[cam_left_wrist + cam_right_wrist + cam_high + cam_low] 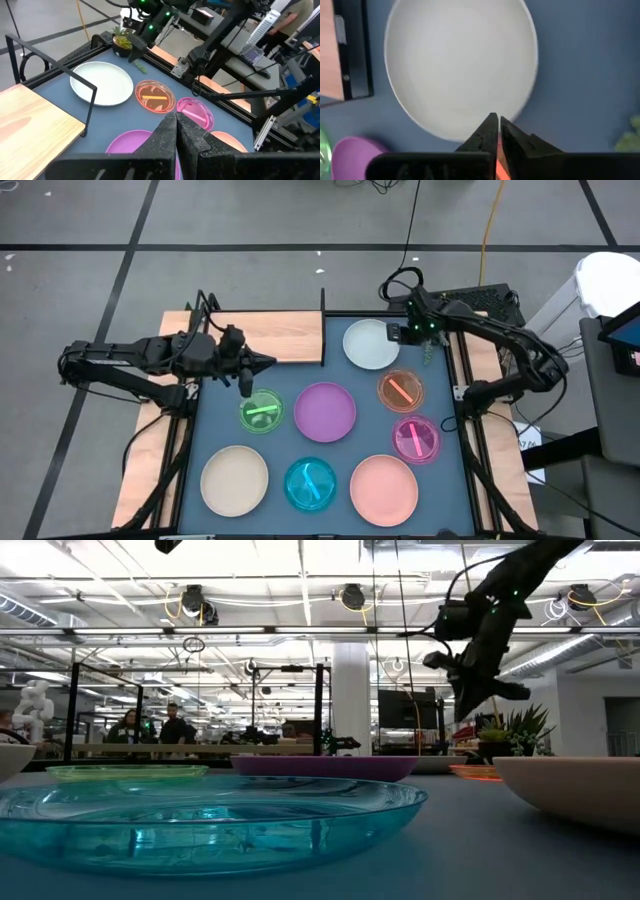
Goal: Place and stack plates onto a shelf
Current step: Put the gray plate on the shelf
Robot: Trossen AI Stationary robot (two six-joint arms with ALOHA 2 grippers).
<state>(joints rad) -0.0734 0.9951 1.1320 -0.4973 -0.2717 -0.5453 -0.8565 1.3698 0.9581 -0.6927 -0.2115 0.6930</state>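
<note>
So we've got the shelf (pixel 275 337) empty at upper left of the high view, all eight plates on the blue table (pixel 340 455). Right gripper (pixel 398 333), clenched empty, hovers by the white plate (pixel 370 344); left gripper (pixel 268 362) is clenched too. A small plant (pixel 121 42) sits partly hidden behind the right arm.

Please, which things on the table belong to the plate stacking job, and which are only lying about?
Belong to the job:
- white plate, purple plate, cream plate, pink plate
- green plate, orange plate, magenta plate, teal plate
- wooden shelf

Lying about:
- small plant at the table's corner
</note>
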